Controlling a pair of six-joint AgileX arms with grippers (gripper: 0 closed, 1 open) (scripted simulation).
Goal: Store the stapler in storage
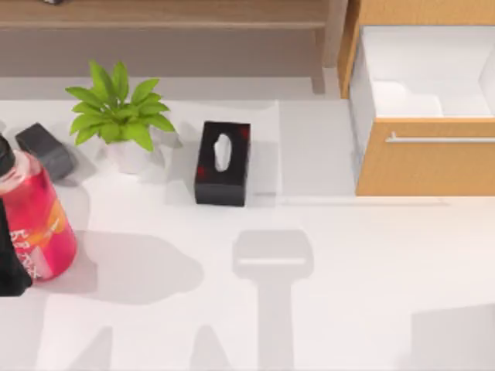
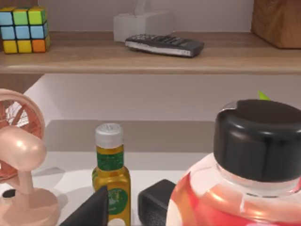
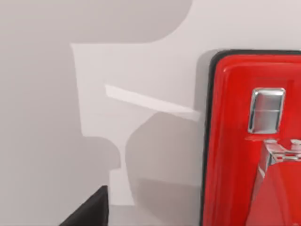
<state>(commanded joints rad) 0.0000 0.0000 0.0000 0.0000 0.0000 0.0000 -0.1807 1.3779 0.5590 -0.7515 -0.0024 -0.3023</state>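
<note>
The storage drawer [image 1: 425, 158] stands pulled open at the back right, with a light-wood front, a thin silver bar handle [image 1: 441, 140] and a bare white inside [image 1: 418, 77]. A glossy red object with a black rim and chrome parts [image 3: 235, 141], apparently the stapler, lies on the white table close under my right wrist camera. A dark edge of my right gripper [image 3: 89, 209] shows beside it, apart from it. My left gripper [image 1: 11, 267] sits at the table's left edge against a pink-red bottle [image 1: 35, 216] with a black cap [image 2: 258, 141].
A black tissue box [image 1: 223, 162], a potted green plant [image 1: 120, 116] and a dark grey block [image 1: 46, 151] stand at the back left. In the left wrist view: a yellow oil bottle [image 2: 110, 179], a pink fan [image 2: 19, 155], and a wooden shelf [image 2: 141, 56] with a colour cube and remote.
</note>
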